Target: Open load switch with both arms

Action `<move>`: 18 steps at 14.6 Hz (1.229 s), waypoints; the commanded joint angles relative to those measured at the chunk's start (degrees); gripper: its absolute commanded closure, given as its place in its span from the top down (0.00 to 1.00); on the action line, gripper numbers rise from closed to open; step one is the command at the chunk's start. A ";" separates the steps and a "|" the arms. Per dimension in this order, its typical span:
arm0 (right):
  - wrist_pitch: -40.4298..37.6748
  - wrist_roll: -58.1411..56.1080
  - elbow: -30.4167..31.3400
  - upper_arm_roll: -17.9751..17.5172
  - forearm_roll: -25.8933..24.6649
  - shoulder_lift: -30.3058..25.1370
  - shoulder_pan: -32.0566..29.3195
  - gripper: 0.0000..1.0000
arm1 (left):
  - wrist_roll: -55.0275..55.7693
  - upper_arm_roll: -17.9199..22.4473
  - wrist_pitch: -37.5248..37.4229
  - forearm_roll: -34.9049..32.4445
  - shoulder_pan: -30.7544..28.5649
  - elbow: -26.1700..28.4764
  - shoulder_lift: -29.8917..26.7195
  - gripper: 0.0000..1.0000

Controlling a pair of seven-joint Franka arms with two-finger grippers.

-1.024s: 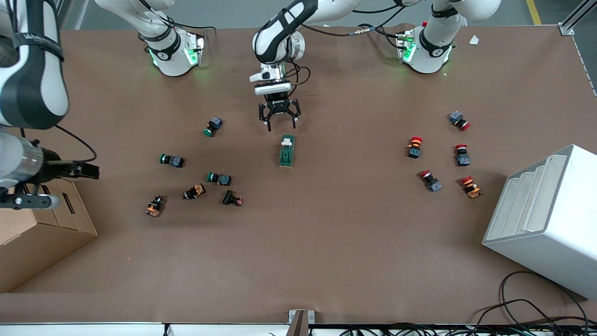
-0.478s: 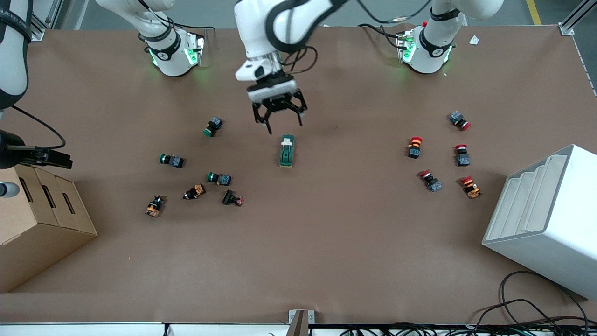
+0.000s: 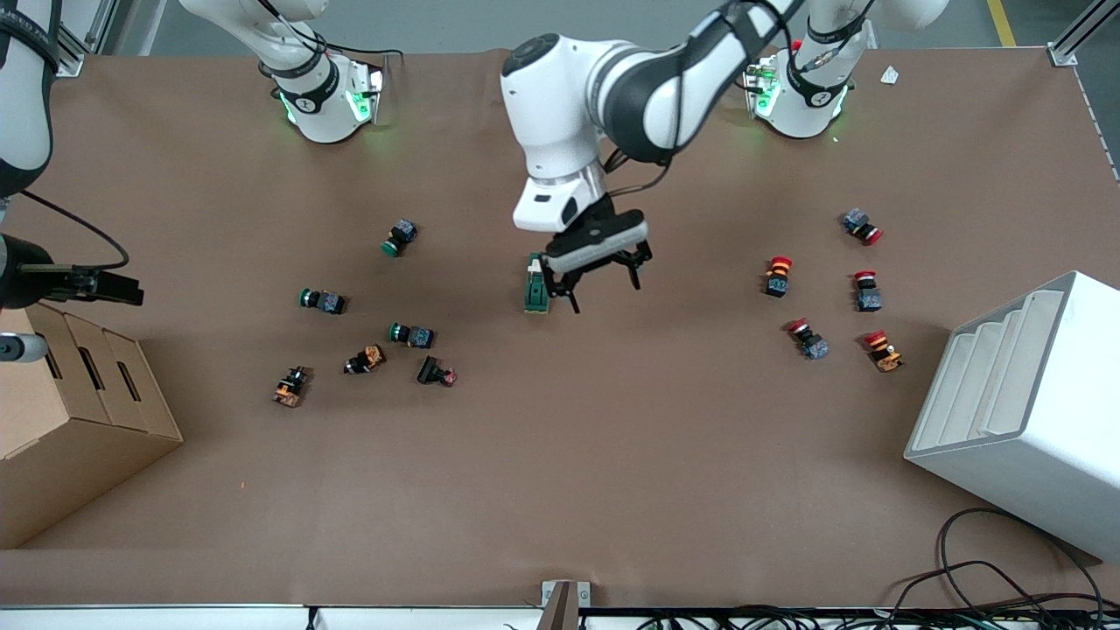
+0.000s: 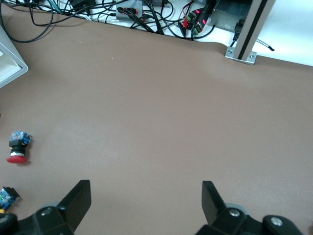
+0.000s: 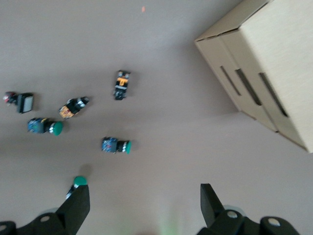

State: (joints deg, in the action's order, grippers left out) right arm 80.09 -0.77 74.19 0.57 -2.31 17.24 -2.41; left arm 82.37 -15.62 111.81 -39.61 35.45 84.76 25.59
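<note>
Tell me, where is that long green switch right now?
In the front view, the load switch lies mid-table between the green and red button clusters, right beside the left tool, which hangs open above it.

We're looking down on a broad brown surface [image 3: 560,455] under even, flat light, with a strip of grey floor [image 3: 455,22] showing past its edge at the arms' bases. At the right arm's end sits a cardboard box [image 3: 61,437] with slots in its side, at the left arm's end a white stepped bin [image 3: 1024,411], and black cables [image 3: 989,586] tangle along the edge nearest the front camera.
</note>
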 commanded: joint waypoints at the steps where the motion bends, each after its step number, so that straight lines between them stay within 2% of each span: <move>1: -1.08 -1.16 1.04 -0.57 2.05 -2.90 -0.84 1.00 | -5.97 -0.37 -3.24 3.48 -3.70 -0.38 -2.99 1.00; 4: 0.93 -1.25 6.82 -0.48 2.14 -8.25 0.73 1.00 | -17.74 -0.29 -6.07 4.97 -7.84 -1.17 -3.35 1.00; 7: 3.93 -1.25 13.07 0.49 2.14 -13.18 1.97 1.00 | -23.72 -0.81 -6.25 9.01 -14.06 -3.89 -3.26 1.00; 11: 3.67 -1.77 14.48 0.66 2.05 -15.82 1.88 1.00 | -34.19 -0.38 -6.16 22.18 -21.63 -4.60 -5.72 1.00; 14: 3.58 -2.04 17.20 0.66 1.79 -19.86 2.06 1.00 | -43.57 0.94 -6.25 26.85 -24.97 -3.99 -9.31 1.00; 16: 3.58 -2.04 19.05 0.66 1.70 -22.76 1.89 1.00 | -51.04 1.29 -7.82 32.90 -28.40 -3.38 -11.69 1.00; 18: 3.32 -1.95 19.58 0.66 1.70 -24.70 1.80 1.00 | -55.19 4.79 -10.98 35.30 -28.68 -3.37 -13.71 1.00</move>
State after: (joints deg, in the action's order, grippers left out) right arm 82.49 -1.98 89.77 0.90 -0.76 -2.97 -0.72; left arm 31.44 -13.23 103.39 -7.08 7.27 79.74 15.25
